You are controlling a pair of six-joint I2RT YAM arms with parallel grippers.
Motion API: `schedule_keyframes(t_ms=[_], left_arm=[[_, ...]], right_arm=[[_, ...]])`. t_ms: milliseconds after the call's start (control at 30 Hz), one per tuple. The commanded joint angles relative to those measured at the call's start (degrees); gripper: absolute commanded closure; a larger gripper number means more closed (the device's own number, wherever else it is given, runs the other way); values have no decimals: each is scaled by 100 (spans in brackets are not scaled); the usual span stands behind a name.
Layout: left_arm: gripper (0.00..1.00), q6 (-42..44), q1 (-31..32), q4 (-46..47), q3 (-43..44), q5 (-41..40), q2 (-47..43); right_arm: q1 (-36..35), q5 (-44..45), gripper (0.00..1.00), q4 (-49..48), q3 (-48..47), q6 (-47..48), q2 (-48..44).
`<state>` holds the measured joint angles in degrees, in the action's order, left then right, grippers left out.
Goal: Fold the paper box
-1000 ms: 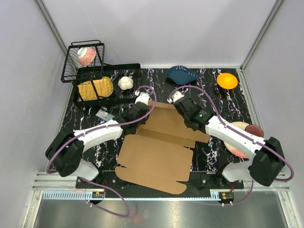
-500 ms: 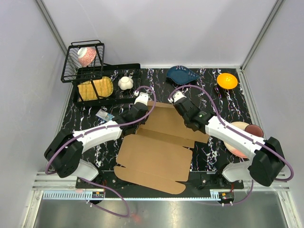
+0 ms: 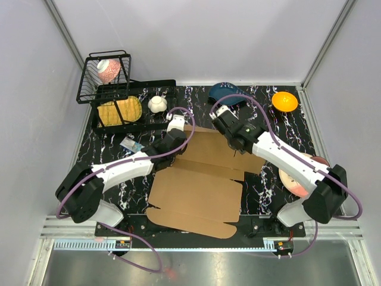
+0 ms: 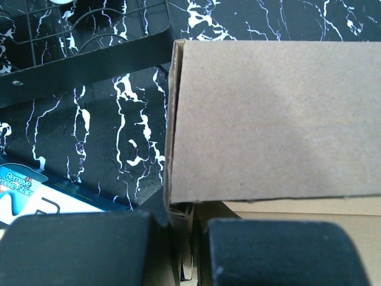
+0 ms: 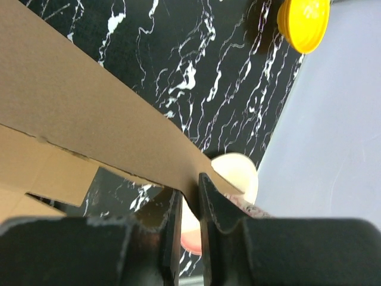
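Observation:
The paper box [image 3: 196, 187] is a brown cardboard sheet with flaps, lying mostly flat in the middle of the black marbled table, its far panel raised. My left gripper [image 3: 171, 142] is at the panel's far left corner. In the left wrist view its jaws [image 4: 186, 244] close round the cardboard edge [image 4: 274, 119]. My right gripper [image 3: 228, 130] is at the panel's far right part. In the right wrist view its jaws [image 5: 189, 205] are shut on the tilted cardboard flap [image 5: 77, 113].
A black wire rack [image 3: 113, 95] with a yellow item stands far left, a white cup [image 3: 157, 104] beside it. A blue dish [image 3: 229, 93] and an orange bowl [image 3: 284, 101] sit at the back. Pink plates [image 3: 297, 179] lie right. A printed packet [image 3: 130, 145] lies left.
My right arm has risen and moved toward the back, lifting the far panel with it. The left gripper has stayed at its corner. The sheet has shifted slightly.

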<state>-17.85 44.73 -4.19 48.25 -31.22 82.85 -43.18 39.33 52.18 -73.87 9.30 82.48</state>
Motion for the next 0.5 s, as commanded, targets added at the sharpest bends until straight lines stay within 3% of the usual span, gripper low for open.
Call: schedule_keyframes(t_ms=[0, 133, 333, 467], left_arm=[[100, 141, 97, -399, 97, -490, 21], [100, 88, 168, -373, 80, -552, 21], [100, 71, 220, -346, 18, -701, -67], [100, -87, 273, -293, -26, -815, -137]], right_arm=[[-15, -153, 92, 397, -787, -1095, 198], [-6, -417, 100, 512, -884, -1448, 435], [-15, -224, 100, 714, -1050, -1589, 577], [11, -539, 100, 723, -1253, -1852, 603]])
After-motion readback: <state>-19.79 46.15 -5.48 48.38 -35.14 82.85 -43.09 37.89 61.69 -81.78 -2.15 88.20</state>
